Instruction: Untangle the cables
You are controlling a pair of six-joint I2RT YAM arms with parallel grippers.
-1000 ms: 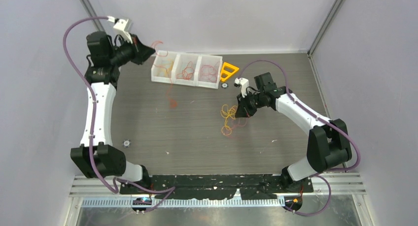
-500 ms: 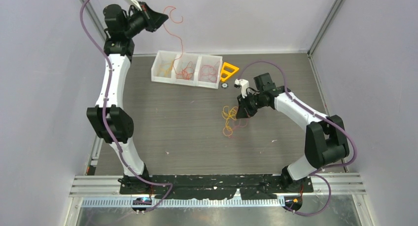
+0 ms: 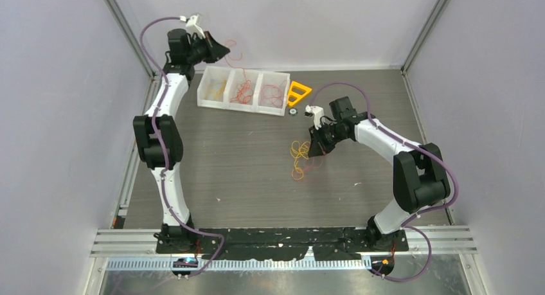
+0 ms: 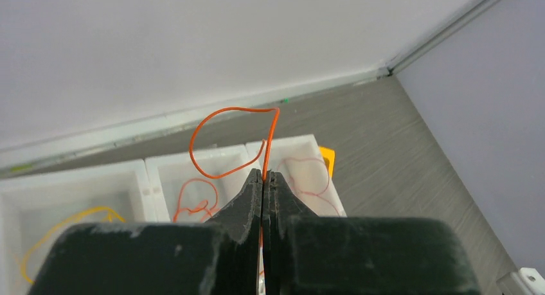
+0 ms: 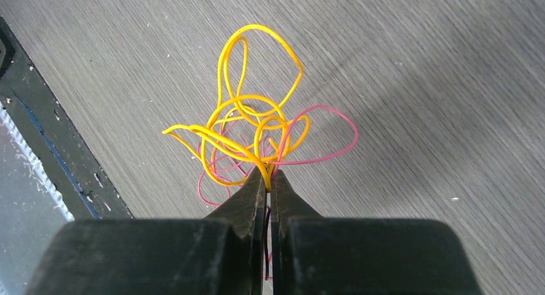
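Left gripper (image 4: pixel 263 174) lower, tight on orange strand (image 4: pixel 272 138); right gripper (image 5: pixel 268 171) tight on clump (image 5: pixel 254 137)

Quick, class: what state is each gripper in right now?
Left gripper: shut on one orange wire.
Right gripper: shut on the yellow and pink wire clump.

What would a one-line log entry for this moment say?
left gripper: shut on orange wire, raised near tray | right gripper: shut on yellow-pink tangle over table | tray: sorted wires in all three compartments
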